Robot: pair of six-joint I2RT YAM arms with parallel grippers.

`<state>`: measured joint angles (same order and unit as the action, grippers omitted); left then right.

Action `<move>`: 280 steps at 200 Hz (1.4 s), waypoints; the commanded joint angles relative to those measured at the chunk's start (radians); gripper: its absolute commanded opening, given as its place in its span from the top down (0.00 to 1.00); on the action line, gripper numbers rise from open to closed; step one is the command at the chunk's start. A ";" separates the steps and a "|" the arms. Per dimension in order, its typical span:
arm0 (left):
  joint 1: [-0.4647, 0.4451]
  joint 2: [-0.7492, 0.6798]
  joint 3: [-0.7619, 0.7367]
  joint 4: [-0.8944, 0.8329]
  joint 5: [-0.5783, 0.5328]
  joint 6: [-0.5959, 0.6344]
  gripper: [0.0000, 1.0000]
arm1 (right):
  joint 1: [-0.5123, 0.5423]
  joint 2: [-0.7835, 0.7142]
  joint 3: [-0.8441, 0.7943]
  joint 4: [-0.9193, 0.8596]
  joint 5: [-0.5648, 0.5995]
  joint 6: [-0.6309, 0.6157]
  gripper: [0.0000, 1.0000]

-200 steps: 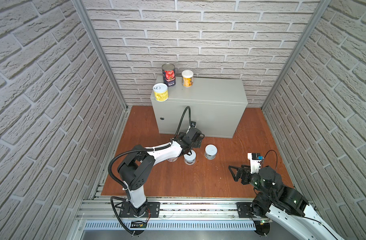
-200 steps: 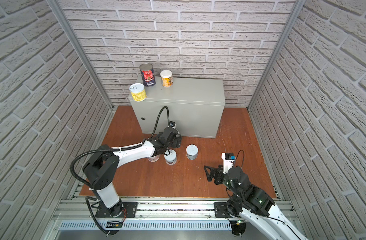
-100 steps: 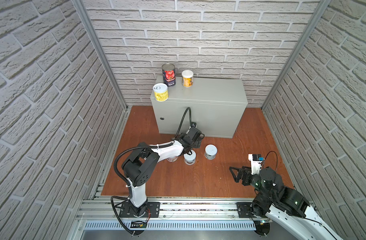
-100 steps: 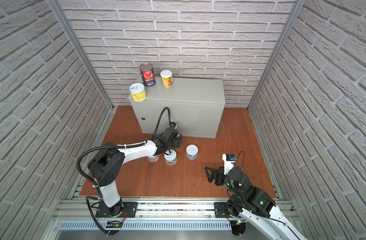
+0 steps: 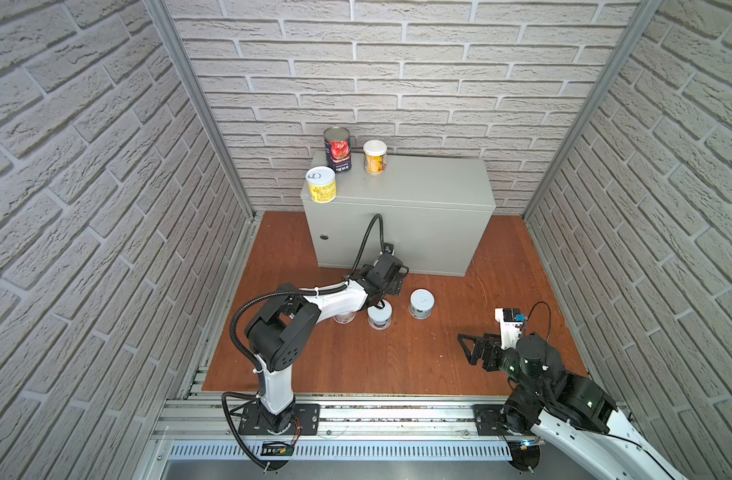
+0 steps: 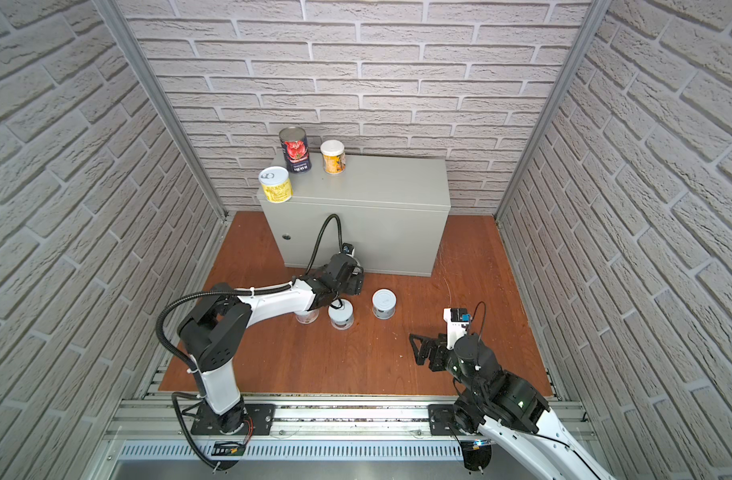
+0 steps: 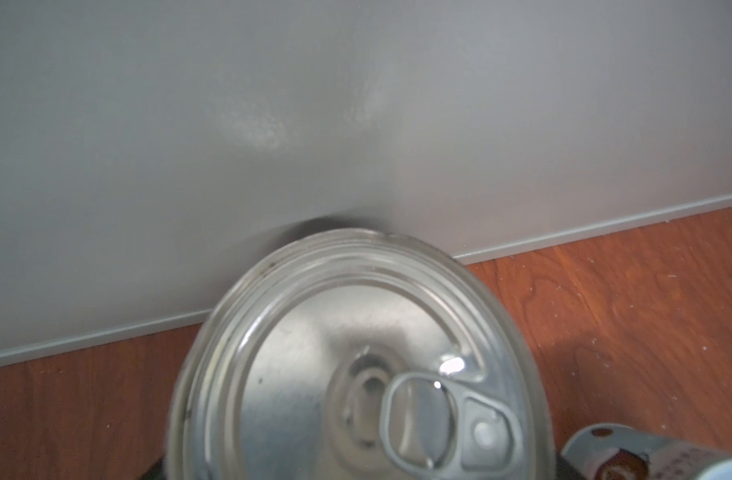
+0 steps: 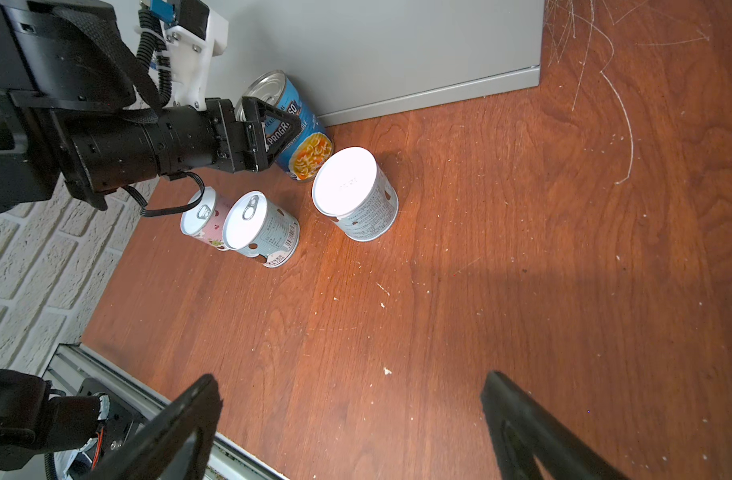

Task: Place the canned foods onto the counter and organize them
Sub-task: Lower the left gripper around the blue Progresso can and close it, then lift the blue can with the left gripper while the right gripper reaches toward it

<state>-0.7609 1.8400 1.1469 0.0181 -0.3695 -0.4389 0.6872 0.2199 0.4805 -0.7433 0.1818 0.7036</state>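
Note:
On the counter's (image 5: 430,178) left end stand a tall red-tomato can (image 5: 338,150), a short yellow can (image 5: 321,185) and a white-lidded yellow can (image 5: 375,156). My left gripper (image 8: 281,116) reaches low at the counter's front and is shut on the blue Progresso soup can (image 8: 310,153). That can's silver pull-tab top (image 7: 356,365) fills the left wrist view. In both top views the gripper (image 5: 391,276) hides it. Three short pale cans stand on the floor: a white-lidded one (image 8: 353,195), a pull-tab one (image 8: 260,228) and a pinkish one (image 8: 202,220). My right gripper (image 8: 351,380) hovers open and empty.
The counter's (image 6: 389,178) grey front wall stands right behind the soup can. Brick walls enclose the reddish wooden floor (image 5: 397,365) on three sides. A metal rail (image 5: 376,419) carrying both arm bases runs along the near edge. The right arm (image 5: 530,357) sits at the floor's right front.
The left gripper's jaws have narrowed onto the blue soup can, and the left arm's elbow has moved only a little. The right arm has barely moved.

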 commanded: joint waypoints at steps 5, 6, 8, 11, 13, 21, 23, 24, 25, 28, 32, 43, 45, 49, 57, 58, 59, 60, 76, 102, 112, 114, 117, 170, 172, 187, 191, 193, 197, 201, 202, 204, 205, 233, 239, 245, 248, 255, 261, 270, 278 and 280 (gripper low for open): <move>0.007 0.012 -0.007 0.089 0.000 0.014 0.45 | -0.003 0.006 -0.017 0.048 0.011 0.011 0.01; 0.007 0.012 -0.007 0.090 0.002 0.013 0.45 | -0.003 0.007 -0.017 0.048 0.011 0.010 0.01; 0.008 0.012 -0.007 0.091 0.003 0.012 0.45 | -0.004 0.008 -0.017 0.049 0.011 0.011 0.01; 0.008 0.012 -0.007 0.092 0.006 0.011 0.45 | -0.003 0.009 -0.017 0.049 0.011 0.011 0.01; 0.007 0.011 -0.007 0.092 0.008 0.011 0.46 | -0.003 0.010 -0.017 0.051 0.011 0.011 0.01; 0.007 0.010 -0.005 0.090 0.018 0.007 0.46 | -0.003 0.015 -0.017 0.053 0.011 0.010 0.01; 0.008 0.010 -0.004 0.089 0.022 0.006 0.45 | -0.003 0.016 -0.017 0.054 0.011 0.010 0.01; 0.008 0.011 -0.004 0.087 0.024 0.004 0.45 | -0.003 0.017 -0.017 0.054 0.011 0.010 0.01; 0.009 0.011 -0.003 0.087 0.025 0.004 0.45 | -0.002 0.017 -0.017 0.053 0.011 0.010 0.01; 0.010 0.011 -0.002 0.084 0.035 0.001 0.46 | -0.003 0.020 -0.017 0.055 0.012 0.008 0.01; 0.011 0.012 0.003 0.077 0.048 -0.005 0.46 | -0.002 0.022 -0.017 0.057 0.011 0.009 0.01; 0.014 0.013 0.015 0.059 0.077 -0.021 0.46 | -0.004 0.029 -0.020 0.063 0.008 0.007 0.01; 0.014 0.013 0.016 0.056 0.081 -0.023 0.46 | -0.004 0.030 -0.020 0.064 0.008 0.007 0.01; 0.014 0.012 0.017 0.052 0.087 -0.029 0.47 | -0.003 0.032 -0.021 0.068 0.007 0.007 0.01; 0.014 0.007 0.016 0.050 0.096 -0.039 0.48 | -0.003 0.036 -0.023 0.072 0.006 0.007 0.01; 0.014 0.006 0.015 0.050 0.097 -0.040 0.49 | -0.003 0.037 -0.023 0.072 0.006 0.007 0.01; 0.014 0.006 0.014 0.051 0.097 -0.041 0.49 | -0.003 0.037 -0.024 0.074 0.006 0.007 0.01; 0.014 0.006 0.013 0.052 0.098 -0.042 0.49 | -0.003 0.038 -0.024 0.074 0.005 0.007 0.01; 0.014 -0.009 -0.003 0.068 0.103 -0.058 0.50 | -0.003 0.045 -0.026 0.087 0.001 0.006 0.01; 0.017 -0.031 -0.013 0.066 0.110 -0.068 0.54 | -0.003 0.057 -0.028 0.097 -0.001 0.002 0.01; 0.017 -0.043 -0.017 0.066 0.116 -0.073 0.55 | -0.003 0.062 -0.029 0.103 -0.002 -0.001 0.01; 0.016 -0.046 -0.018 0.066 0.117 -0.073 0.55 | -0.003 0.063 -0.029 0.104 -0.003 -0.001 0.01; 0.017 -0.050 -0.019 0.065 0.121 -0.075 0.56 | -0.003 0.065 -0.029 0.105 -0.002 -0.002 0.01; 0.017 -0.137 -0.018 0.023 0.177 -0.083 0.58 | -0.003 0.087 -0.030 0.164 -0.040 -0.022 0.01; 0.016 -0.141 -0.017 0.021 0.179 -0.082 0.58 | -0.003 0.088 -0.030 0.165 -0.039 -0.024 0.01; 0.017 -0.163 -0.011 0.000 0.193 -0.082 0.59 | -0.004 0.101 -0.026 0.171 -0.034 -0.035 0.01; 0.017 -0.167 -0.008 -0.006 0.201 -0.083 0.59 | -0.003 0.105 -0.025 0.173 -0.033 -0.036 0.01; 0.018 -0.170 -0.007 -0.008 0.205 -0.084 0.59 | -0.003 0.108 -0.024 0.173 -0.033 -0.038 0.01; 0.018 -0.175 -0.006 -0.012 0.211 -0.086 0.59 | -0.004 0.112 -0.023 0.174 -0.032 -0.039 0.01; 0.018 -0.180 -0.004 -0.015 0.221 -0.089 0.59 | -0.003 0.117 -0.022 0.177 -0.032 -0.040 0.01; 0.019 -0.181 -0.004 -0.015 0.224 -0.090 0.59 | -0.003 0.118 -0.022 0.178 -0.032 -0.040 0.01; 0.019 -0.184 -0.003 -0.016 0.230 -0.091 0.59 | -0.003 0.121 -0.023 0.179 -0.033 -0.041 0.01; 0.019 -0.184 -0.003 -0.016 0.233 -0.091 0.59 | -0.004 0.123 -0.021 0.180 -0.033 -0.041 0.01; 0.022 -0.209 0.015 -0.045 0.287 -0.100 0.59 | -0.003 0.155 -0.012 0.197 -0.052 -0.051 0.01; 0.022 -0.216 0.016 -0.047 0.293 -0.101 0.59 | -0.003 0.160 -0.010 0.200 -0.054 -0.055 0.01; 0.021 -0.222 0.013 -0.050 0.295 -0.101 0.59 | -0.003 0.163 -0.007 0.200 -0.053 -0.057 0.01; 0.021 -0.228 0.012 -0.050 0.294 -0.101 0.59 | -0.003 0.164 -0.007 0.200 -0.053 -0.060 0.01; 0.022 -0.238 0.008 -0.051 0.297 -0.103 0.59 | -0.003 0.167 -0.005 0.202 -0.054 -0.065 0.01; 0.023 -0.247 0.006 -0.053 0.297 -0.103 0.59 | -0.003 0.168 -0.005 0.203 -0.055 -0.069 0.01; 0.023 -0.261 0.001 -0.056 0.298 -0.101 0.59 | -0.003 0.171 -0.004 0.206 -0.056 -0.075 0.01; 0.024 -0.275 -0.001 -0.063 0.303 -0.101 0.59 | -0.004 0.171 -0.003 0.209 -0.058 -0.084 0.01; 0.024 -0.278 -0.001 -0.065 0.303 -0.101 0.59 | -0.003 0.170 -0.002 0.211 -0.058 -0.085 0.01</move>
<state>-0.7406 1.6718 1.1206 -0.1642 -0.0826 -0.5285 0.6872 0.3862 0.4633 -0.5907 0.1329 0.6540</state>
